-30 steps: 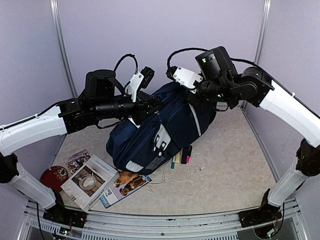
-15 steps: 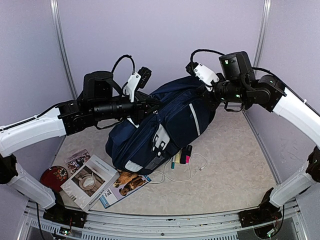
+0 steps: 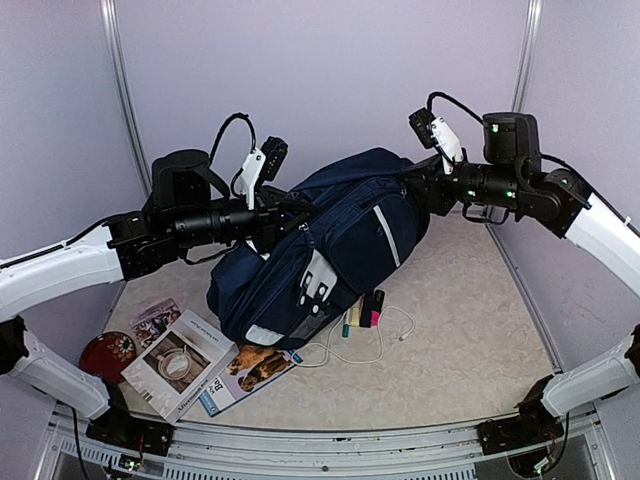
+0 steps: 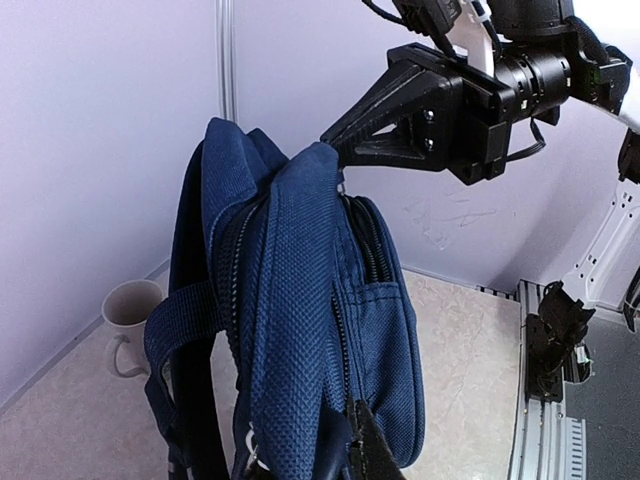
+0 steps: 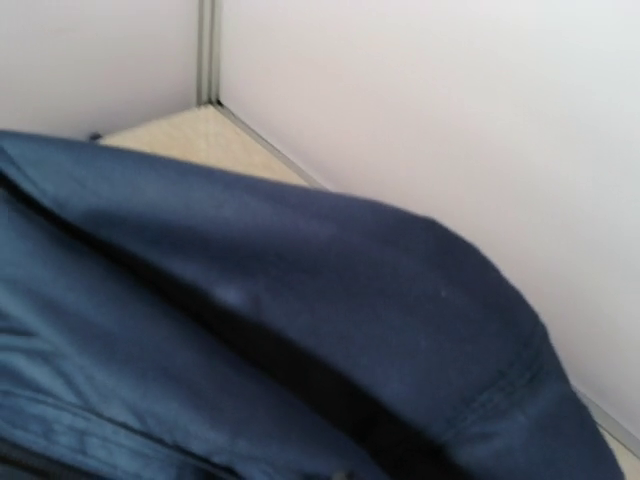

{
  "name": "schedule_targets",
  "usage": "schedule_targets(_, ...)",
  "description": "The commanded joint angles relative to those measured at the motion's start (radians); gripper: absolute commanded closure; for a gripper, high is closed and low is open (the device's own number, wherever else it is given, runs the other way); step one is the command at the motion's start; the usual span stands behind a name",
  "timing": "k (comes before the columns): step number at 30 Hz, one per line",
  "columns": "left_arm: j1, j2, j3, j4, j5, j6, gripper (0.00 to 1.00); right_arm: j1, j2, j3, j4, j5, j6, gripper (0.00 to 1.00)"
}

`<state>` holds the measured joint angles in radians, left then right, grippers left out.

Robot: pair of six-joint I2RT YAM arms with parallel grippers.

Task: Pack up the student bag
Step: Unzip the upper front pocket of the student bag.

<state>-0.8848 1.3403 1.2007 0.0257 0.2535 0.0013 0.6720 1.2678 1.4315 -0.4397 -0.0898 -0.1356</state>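
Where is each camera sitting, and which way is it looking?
Top: above and behind the arms, looking down at the bag held above the table; left arm and right arm show.
Left wrist: on the left arm, looking along the bag toward the right tool, which pinches the bag's top; its own finger shows at the bottom.
Right wrist: on the right arm, close to the bag's fabric, wall beyond; none of its own tool shows.
Shared: all see the bag; top and left wrist see the right arm.
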Motion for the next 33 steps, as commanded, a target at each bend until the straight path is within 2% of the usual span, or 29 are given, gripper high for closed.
schedule_targets(1,0.017,-0.054,-0.040,0.112,0.069,0.013,1.00,-0.045,0.014,0.137,0.157,-0.038,0.008,1.00)
schedule_targets(9,0.019,-0.105,-0.205,0.279,0.001,0.049,0.99,-0.011,0.117,0.280,0.208,-0.149,-0.009,1.00)
schedule_targets(14,0.024,-0.072,-0.297,0.333,0.049,0.032,0.80,0.026,0.142,0.258,0.240,-0.189,-0.011,1.00)
schedule_targets(15,0.025,-0.073,-0.326,0.358,0.061,0.020,0.73,0.033,0.145,0.248,0.242,-0.190,-0.014,1.00)
schedule_targets(17,0.027,-0.085,-0.379,0.402,0.079,0.005,0.47,0.048,0.153,0.237,0.236,-0.194,-0.021,1.00)
schedule_targets(20,0.026,-0.128,-0.402,0.403,0.089,0.014,0.28,0.062,0.155,0.238,0.236,-0.212,-0.026,1.00)
schedule_targets(22,0.024,-0.161,-0.386,0.370,0.041,0.031,0.12,0.071,0.154,0.245,0.238,-0.221,-0.029,1.00)
schedule_targets(24,0.024,-0.185,-0.345,0.312,-0.003,0.038,0.02,0.078,0.154,0.244,0.241,-0.230,-0.036,1.00)
schedule_targets(30,0.012,-0.133,-0.134,0.127,-0.075,0.012,0.01,0.111,0.190,0.246,0.244,-0.267,-0.047,1.00)
schedule_targets(33,0.016,-0.076,-0.064,0.108,-0.092,-0.028,0.01,0.138,0.222,0.266,0.233,-0.278,-0.059,1.00)
